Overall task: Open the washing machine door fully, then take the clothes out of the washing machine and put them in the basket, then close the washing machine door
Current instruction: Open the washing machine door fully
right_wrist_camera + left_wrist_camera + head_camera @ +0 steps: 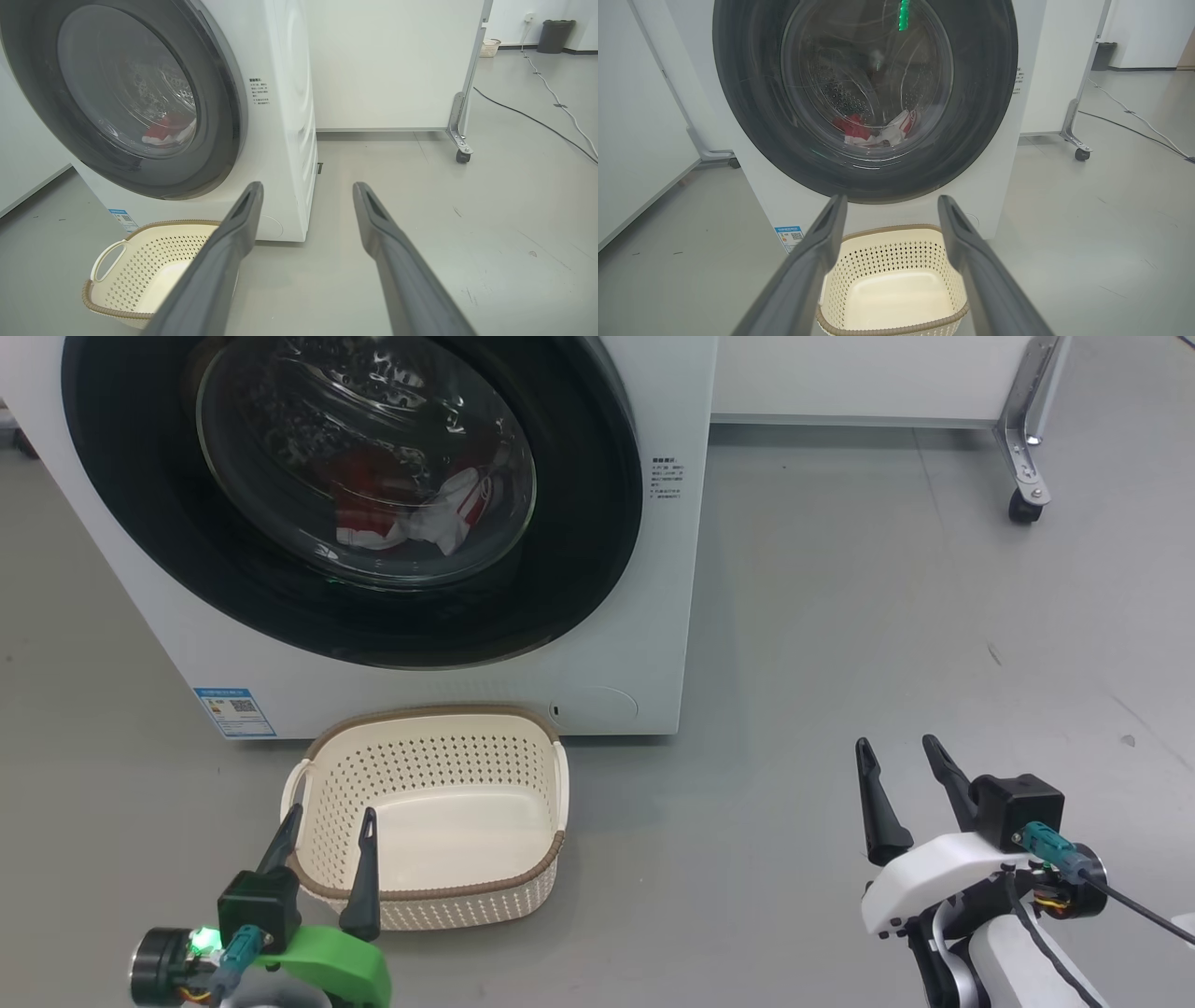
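- In the head view, the left gripper is hanging low on the left. Its two dark fingers are spread wide and holding nothing, with the tips showing in front of the basket.
- The right gripper is hanging low on the right over the grey floor. It is spread wide too, holding nothing, well apart from the basket.
- The washing machine is standing on the floor, and the washing machine door is sitting shut on its front. The clothes, red and white, are lying inside behind the glass.
- The basket is sitting on the floor just in front of the machine, below the door.
- In the left wrist view, the wide-apart fingers are pointing at the machine, with the basket low between them. The clothes are lying at the bottom of the drum.
- In the right wrist view, the wide-apart fingers are pointing at the floor beside the machine's corner. The basket is sitting at the lower left, and the shut door is showing above it.
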You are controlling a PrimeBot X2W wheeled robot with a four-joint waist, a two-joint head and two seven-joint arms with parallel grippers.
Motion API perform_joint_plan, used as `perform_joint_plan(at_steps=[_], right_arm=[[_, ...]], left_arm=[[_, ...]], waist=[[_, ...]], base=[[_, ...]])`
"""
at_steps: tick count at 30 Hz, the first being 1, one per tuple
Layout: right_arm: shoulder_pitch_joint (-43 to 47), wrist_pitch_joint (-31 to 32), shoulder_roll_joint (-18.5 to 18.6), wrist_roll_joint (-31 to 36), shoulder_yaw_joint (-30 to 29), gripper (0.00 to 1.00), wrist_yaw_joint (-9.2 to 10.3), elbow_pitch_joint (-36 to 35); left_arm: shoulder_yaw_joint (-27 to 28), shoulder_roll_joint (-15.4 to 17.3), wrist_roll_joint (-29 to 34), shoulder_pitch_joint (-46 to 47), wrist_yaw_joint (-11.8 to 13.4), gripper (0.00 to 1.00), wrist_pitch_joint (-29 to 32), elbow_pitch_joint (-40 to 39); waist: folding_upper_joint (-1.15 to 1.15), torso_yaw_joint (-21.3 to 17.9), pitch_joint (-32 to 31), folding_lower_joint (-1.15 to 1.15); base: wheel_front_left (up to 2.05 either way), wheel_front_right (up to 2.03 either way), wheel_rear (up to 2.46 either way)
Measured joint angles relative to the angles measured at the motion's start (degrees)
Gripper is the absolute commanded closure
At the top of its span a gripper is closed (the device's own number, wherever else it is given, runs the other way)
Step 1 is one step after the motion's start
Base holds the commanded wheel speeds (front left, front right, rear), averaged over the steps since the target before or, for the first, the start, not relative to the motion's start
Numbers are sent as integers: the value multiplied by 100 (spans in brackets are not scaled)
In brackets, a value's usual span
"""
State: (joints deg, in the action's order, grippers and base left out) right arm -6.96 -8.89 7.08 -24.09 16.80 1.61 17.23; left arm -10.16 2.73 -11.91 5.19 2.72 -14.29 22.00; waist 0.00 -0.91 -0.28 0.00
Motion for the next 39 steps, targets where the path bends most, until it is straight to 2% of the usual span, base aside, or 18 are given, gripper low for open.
perform_joint_plan(at_steps=[24,25,26,27,28,39], right_arm=[[-77,-10,3,0,0,0,0,68],[-77,-12,5,0,0,33,0,68],[-78,-27,9,0,0,33,-1,67],[-78,-35,22,1,24,100,-45,55],[-80,-54,48,4,70,100,-104,18],[-433,-134,172,13,-32,100,-104,-334]], left_arm=[[-3,-8,-10,18,0,0,0,38],[-3,-8,-11,19,0,0,0,38],[-4,-9,-11,20,0,0,0,37],[-7,-9,-11,20,0,0,0,35],[-13,-9,-13,20,0,0,0,30],[-90,-19,-18,283,-2,0,-1,-166]], waist=[[0,30,3,0],[0,32,7,0],[0,34,13,0],[0,36,21,0],[0,39,34,0],[0,130,485,0]], base=[[0,0,0],[0,0,0],[0,0,0],[0,0,0],[0,0,0],[0,0,0]])
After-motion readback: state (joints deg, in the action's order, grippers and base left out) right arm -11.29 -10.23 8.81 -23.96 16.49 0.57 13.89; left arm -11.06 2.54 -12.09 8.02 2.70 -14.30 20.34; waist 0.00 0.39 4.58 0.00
